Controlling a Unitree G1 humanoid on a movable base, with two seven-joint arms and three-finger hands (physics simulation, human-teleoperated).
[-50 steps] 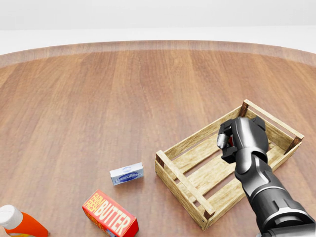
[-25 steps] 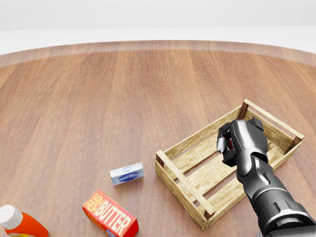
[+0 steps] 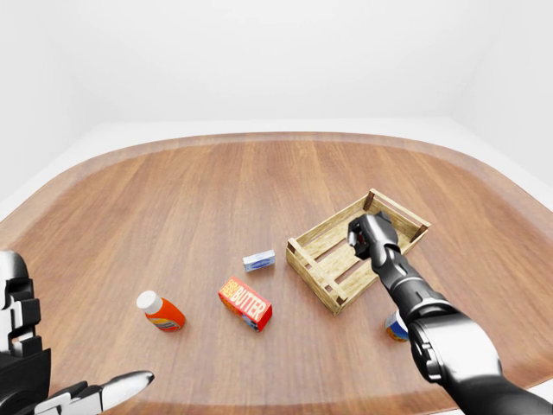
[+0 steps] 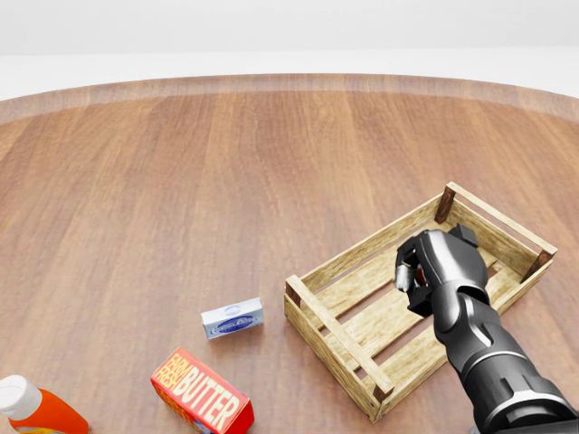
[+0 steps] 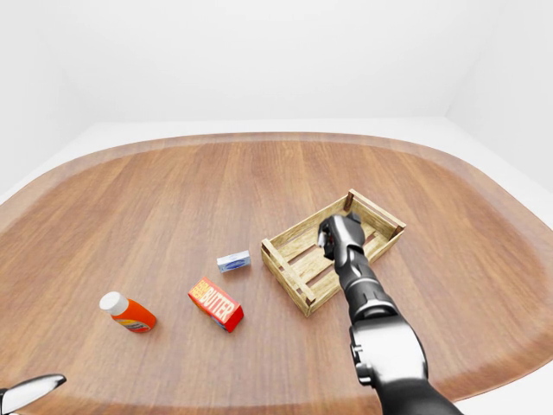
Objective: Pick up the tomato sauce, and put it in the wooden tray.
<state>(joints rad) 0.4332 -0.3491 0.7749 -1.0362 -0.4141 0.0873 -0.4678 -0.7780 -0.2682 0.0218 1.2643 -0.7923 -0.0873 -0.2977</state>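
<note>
The tomato sauce can (image 4: pixel 406 265), red with a silver end, shows only as a sliver between the fingers of my right hand (image 4: pixel 419 271), which is shut on it. That hand hangs low over the middle of the wooden tray (image 4: pixel 362 249), a slatted crate lying at the right of the head view. Most of the can is hidden by the dark fingers, and I cannot tell whether it touches the tray floor. My left hand (image 3: pixel 104 391) rests at the bottom left of the left-eye view, fingers stretched out and holding nothing.
Left of the tray lie a small blue-and-white box (image 4: pixel 232 318), a red butter box (image 4: pixel 201 393) and an orange bottle with a white cap (image 4: pixel 32 409). Another can (image 3: pixel 397 327) stands by my right forearm. The round wooden table's edge (image 3: pixel 259 137) curves along the top.
My right hand has sunk a little lower into the tray with the can still in its fingers. Nothing else has moved.
</note>
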